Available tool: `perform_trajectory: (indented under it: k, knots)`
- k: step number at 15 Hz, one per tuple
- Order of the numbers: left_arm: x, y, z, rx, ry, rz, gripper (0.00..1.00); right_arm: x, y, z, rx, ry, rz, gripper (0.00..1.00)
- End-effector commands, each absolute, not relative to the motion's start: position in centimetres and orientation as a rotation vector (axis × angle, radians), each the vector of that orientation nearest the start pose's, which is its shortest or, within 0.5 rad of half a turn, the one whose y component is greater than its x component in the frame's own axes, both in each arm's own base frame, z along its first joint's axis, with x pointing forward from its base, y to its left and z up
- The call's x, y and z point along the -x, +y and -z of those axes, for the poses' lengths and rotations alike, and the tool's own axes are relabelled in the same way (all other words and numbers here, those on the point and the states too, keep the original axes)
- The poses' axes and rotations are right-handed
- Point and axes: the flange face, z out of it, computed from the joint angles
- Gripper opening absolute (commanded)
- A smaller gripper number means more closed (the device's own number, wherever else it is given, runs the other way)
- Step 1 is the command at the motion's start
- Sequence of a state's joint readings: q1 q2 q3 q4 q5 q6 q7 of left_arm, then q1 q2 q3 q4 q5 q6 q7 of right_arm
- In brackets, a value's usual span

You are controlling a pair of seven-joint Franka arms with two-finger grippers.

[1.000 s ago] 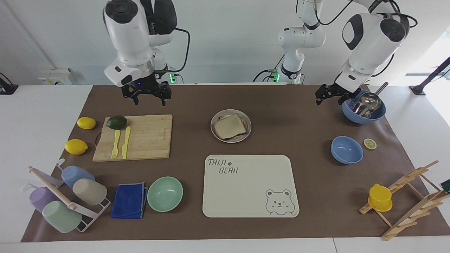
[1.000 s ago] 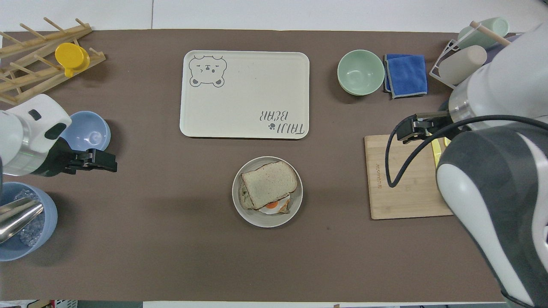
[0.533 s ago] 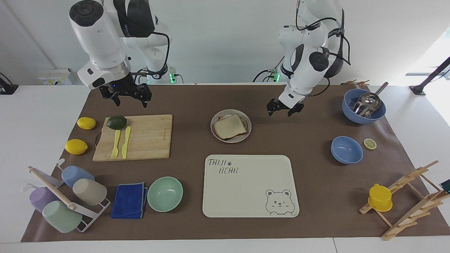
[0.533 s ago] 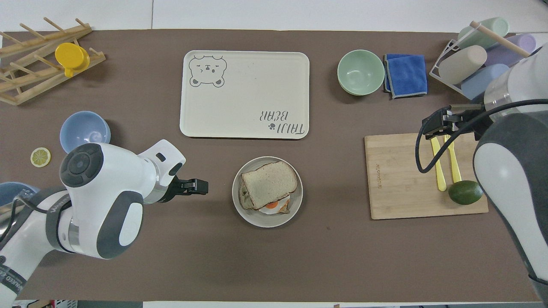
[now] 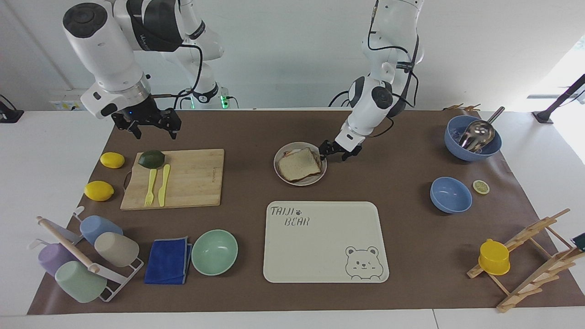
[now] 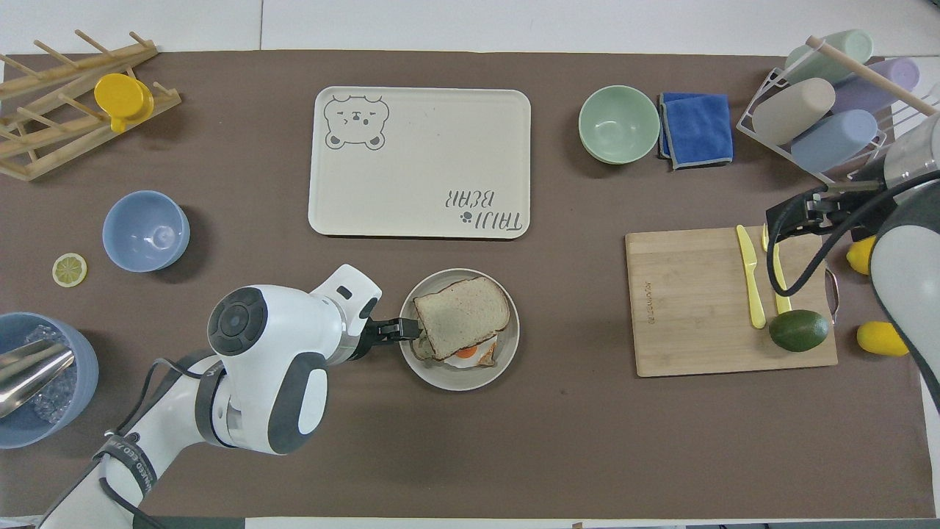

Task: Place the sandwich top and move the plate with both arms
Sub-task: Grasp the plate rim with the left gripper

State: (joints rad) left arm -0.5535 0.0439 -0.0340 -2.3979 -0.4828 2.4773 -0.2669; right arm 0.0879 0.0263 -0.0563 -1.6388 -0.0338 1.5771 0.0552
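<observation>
The sandwich top (image 5: 299, 164) (image 6: 461, 312), a speckled bread slice, lies on an egg sandwich on the round beige-grey plate (image 5: 283, 148) (image 6: 507, 353) mid-table. My left gripper (image 5: 333, 155) (image 6: 407, 328) is low at the plate's rim on the side toward the left arm's end. It is open, one finger reaching over the rim beside the bread. Whether it touches the rim I cannot tell. My right gripper (image 5: 156, 132) (image 6: 789, 220) hangs open and empty over the corner of the cutting board (image 5: 192, 178) (image 6: 690, 308).
A cream bear tray (image 5: 324, 242) (image 6: 418, 162) lies just farther from the robots than the plate. The board carries an avocado (image 5: 151, 159), a yellow fork and a knife. Two lemons, a mint bowl (image 5: 214, 252), a blue cloth and a cup rack are at the right arm's end; blue bowls and a wooden rack at the left arm's.
My left arm swung from beside the blue bowl with the scoop across to the plate's rim and dropped low. My right gripper drifted toward its own end of the table.
</observation>
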Motion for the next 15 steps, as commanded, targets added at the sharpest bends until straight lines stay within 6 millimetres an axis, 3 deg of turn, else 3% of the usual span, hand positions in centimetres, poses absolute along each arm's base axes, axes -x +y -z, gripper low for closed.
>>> perform_trajectory:
  k: [1, 5, 10, 14, 15]
  knots:
    - [-41.3, -27.7, -29.8, 3.437, -0.14, -0.153, 0.8, -55.2, 1.0, -58.1, 3.149, 0.021, -0.118, 1.0]
    - [-41.1, -28.2, -30.0, 3.44, -0.117, -0.152, 0.57, -55.2, -0.8, -58.2, 3.145, 0.081, -0.121, 1.0]
    - [-40.5, -29.1, -29.9, 3.438, -0.08, -0.16, 0.33, -55.2, -1.2, -58.3, 3.144, 0.048, -0.133, 1.0]
    - [-40.4, -29.1, -30.0, 3.439, -0.074, -0.159, 0.0, -55.3, -1.1, -58.8, 3.142, -0.015, -0.118, 1.0]
    - [-40.4, -29.1, -30.0, 3.439, -0.072, -0.159, 0.0, -55.3, -1.1, -59.0, 3.143, -0.005, -0.106, 1.0]
